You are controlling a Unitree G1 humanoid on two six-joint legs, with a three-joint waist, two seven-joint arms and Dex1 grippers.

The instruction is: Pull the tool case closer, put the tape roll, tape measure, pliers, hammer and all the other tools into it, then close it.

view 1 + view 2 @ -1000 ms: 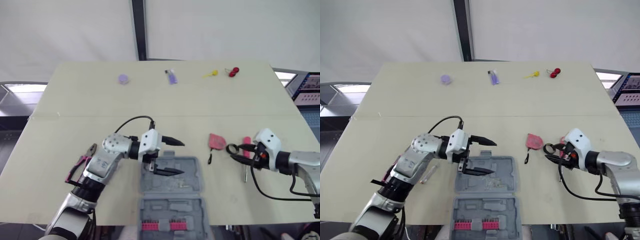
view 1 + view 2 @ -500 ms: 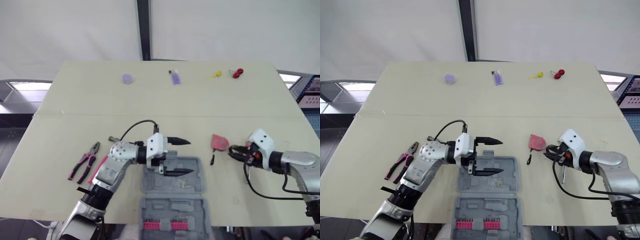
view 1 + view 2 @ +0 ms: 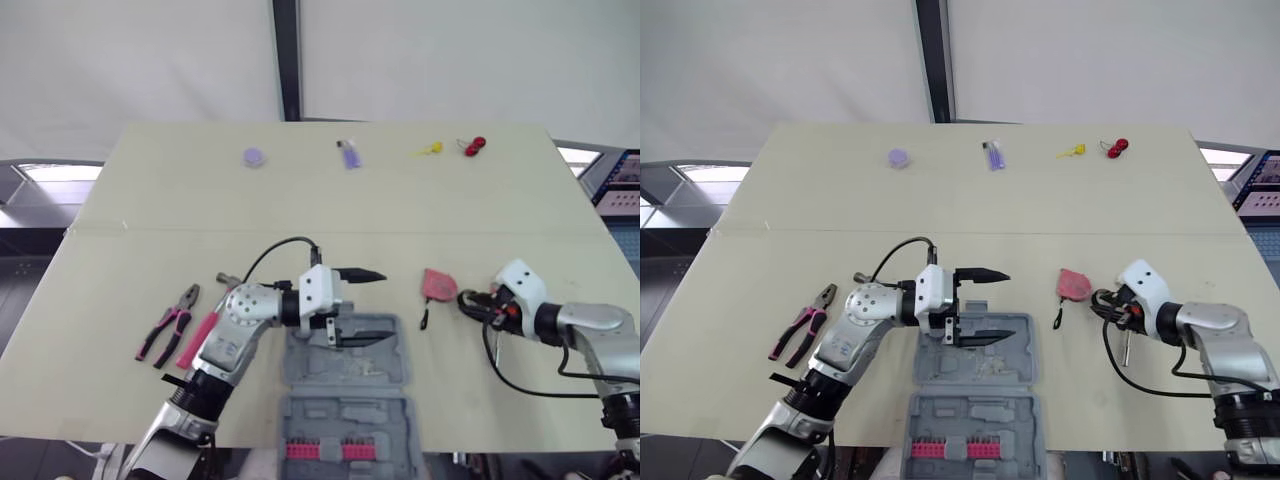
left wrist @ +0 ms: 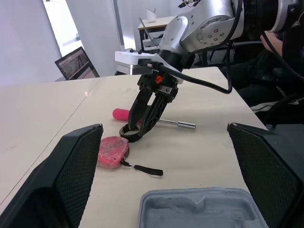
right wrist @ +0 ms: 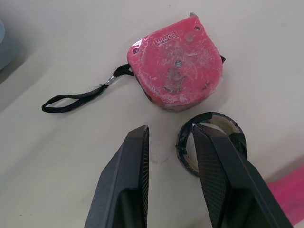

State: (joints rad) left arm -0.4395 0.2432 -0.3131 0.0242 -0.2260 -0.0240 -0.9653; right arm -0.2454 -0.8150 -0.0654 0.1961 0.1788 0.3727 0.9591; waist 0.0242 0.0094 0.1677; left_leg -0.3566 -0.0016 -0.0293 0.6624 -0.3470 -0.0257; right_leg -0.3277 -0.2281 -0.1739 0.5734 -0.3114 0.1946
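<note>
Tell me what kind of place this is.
Probably an indoor lab or office set up for robot trials: a pale table holds pliers, a tape measure and an open grey tool case, white panels stand behind it, and a laptop shows in the background.

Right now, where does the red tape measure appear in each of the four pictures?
Left eye view: tape measure on the table, right of the open tool case.
Right eye view: the same spot.
Left wrist view: on the table beyond the case's corner.
Right wrist view: just ahead of the right end effector, at.
Shared landmark: the black tape roll close beside it.
</note>
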